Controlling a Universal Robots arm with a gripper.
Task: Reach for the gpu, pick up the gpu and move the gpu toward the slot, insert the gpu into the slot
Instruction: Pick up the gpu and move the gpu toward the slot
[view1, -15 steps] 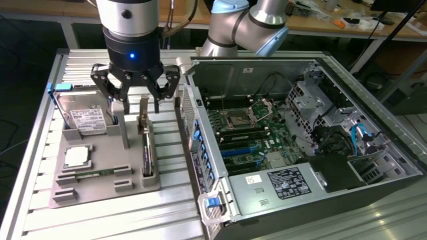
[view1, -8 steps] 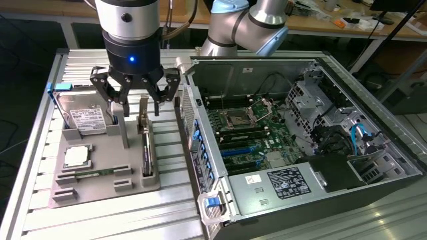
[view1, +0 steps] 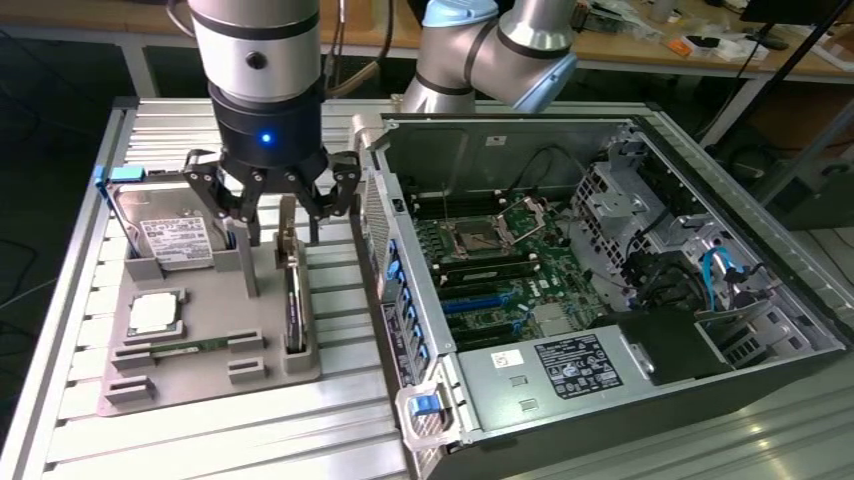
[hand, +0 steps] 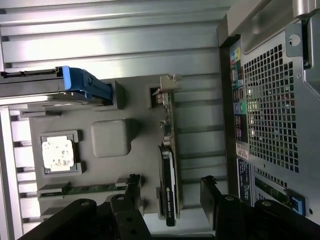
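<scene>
In the upper left of the exterior frame, you have the gripper (view1: 280, 225) poised over the grey fixture tray (view1: 200, 385) on the slatted metal bench (view1: 200, 440). Jaws: spread wide apart, clamped on nothing.

The gpu (view1: 294, 310) stands on edge in its holder along the tray's side nearest the computer case (view1: 747, 330), metal bracket end up under the gripper. In the wrist view the gpu (hand: 168, 170) lies between the two black fingers (hand: 132, 192), with a gap showing on each side; no contact is visible.

Other items on the tray, toward the exterior view's left:
- hard drive (view1: 171, 240), propped in its cradle, just beside the gripper;
- processor (view1: 154, 312), flat in its recess;
- memory stick (view1: 187, 348), lying in its groove.

The case lies open on the exterior view's right, its motherboard (view1: 487, 270) exposed. The blue slots (view1: 470, 293) sit on that board, and the gpu is well apart from them.
</scene>
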